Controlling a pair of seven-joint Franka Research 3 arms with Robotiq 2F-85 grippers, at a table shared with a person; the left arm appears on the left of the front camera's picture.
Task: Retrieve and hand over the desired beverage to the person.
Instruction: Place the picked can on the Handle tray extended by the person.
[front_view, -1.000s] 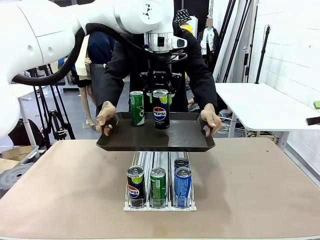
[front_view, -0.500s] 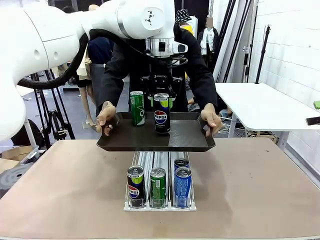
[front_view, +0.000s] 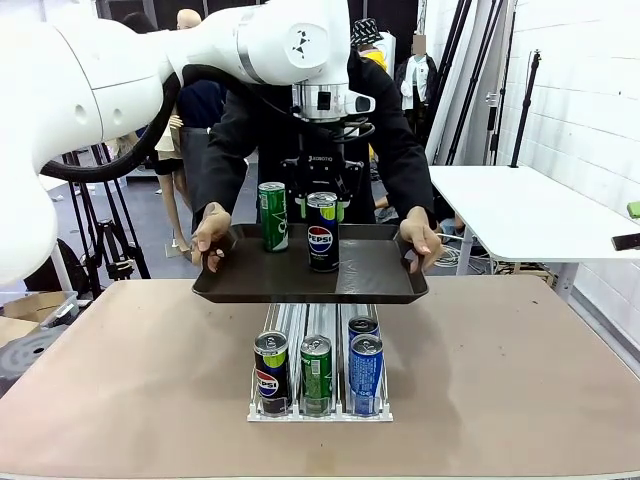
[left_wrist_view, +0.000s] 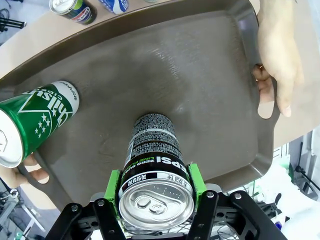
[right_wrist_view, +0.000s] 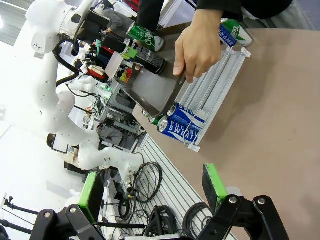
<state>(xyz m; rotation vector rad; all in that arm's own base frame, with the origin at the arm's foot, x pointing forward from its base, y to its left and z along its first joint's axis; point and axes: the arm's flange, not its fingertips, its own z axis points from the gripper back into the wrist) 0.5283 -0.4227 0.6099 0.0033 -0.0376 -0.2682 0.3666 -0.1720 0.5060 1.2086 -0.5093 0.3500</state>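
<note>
I have the left gripper (front_view: 322, 203) clamped on the Pepsi can (front_view: 322, 232), green pads pressed on both sides just under the rim; in the left wrist view the can (left_wrist_view: 153, 167) stands upright between the pads with its base at or just on the dark tray (left_wrist_view: 200, 85), though I cannot tell for certain that it rests there; the tray is held up over the table by the person (front_view: 300, 130), one hand (front_view: 212, 236) on each short edge; a green can (front_view: 272, 216) stands on the tray just beside mine, apart from it; the rack (front_view: 320, 375) on the table below holds more cans in its lanes; my right gripper (right_wrist_view: 150, 200) hangs off to the side with its jaws wide apart and nothing between them.

I judge this the hand-over step, at the point of setting down; next I would confirm the base is seated, let the pads go gently so the can does not tip, then lift straight up clear of both cans; the tray is hand-held, so a sideways nudge could topple either one.
</note>
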